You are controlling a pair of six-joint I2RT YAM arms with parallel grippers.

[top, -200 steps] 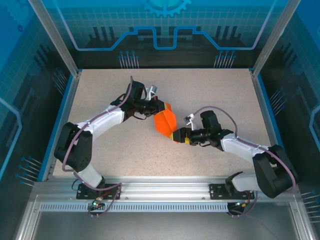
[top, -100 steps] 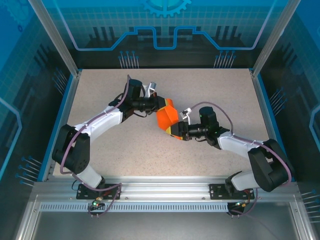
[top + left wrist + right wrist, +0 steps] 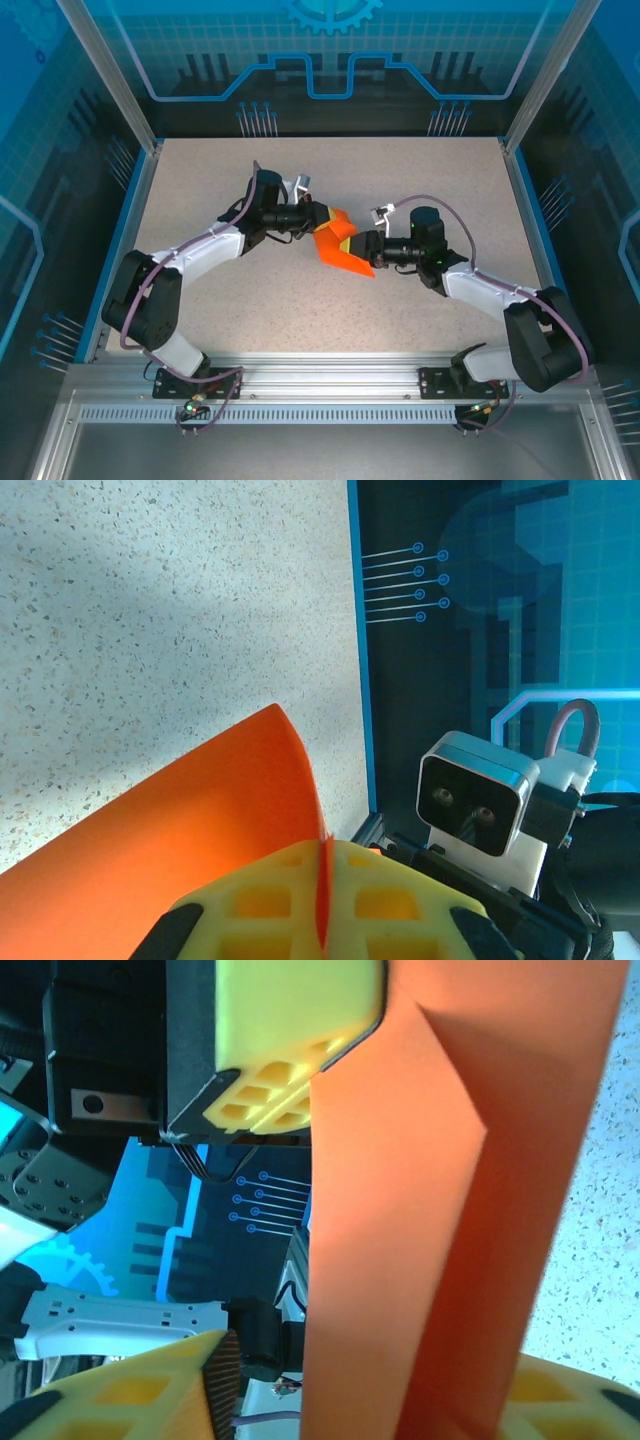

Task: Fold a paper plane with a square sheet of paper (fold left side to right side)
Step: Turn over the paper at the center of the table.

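The square sheet of paper (image 3: 346,254), bright orange and creased into a narrower folded shape, hangs above the table's middle between both arms. My left gripper (image 3: 322,217) is shut on its upper left edge; in the left wrist view the yellow fingers (image 3: 250,910) pinch a thin orange edge of the paper (image 3: 200,820). My right gripper (image 3: 361,246) reaches in from the right. In the right wrist view the folded paper (image 3: 440,1210) runs between my right gripper's (image 3: 390,1390) jaws. A gap shows beside its left finger (image 3: 150,1390), so it is open.
The speckled table (image 3: 420,180) has a blue rim (image 3: 524,215) on its right side and aluminium posts at the back corners. The right arm's wrist camera (image 3: 475,795) sits close behind the left fingers. Both arm bases (image 3: 190,375) stand at the near rail.
The right gripper has moved up toward the back and its jaws have narrowed around the paper. The paper has swung from hanging down and slightly right to pointing further to the lower right. The left gripper stayed shut.
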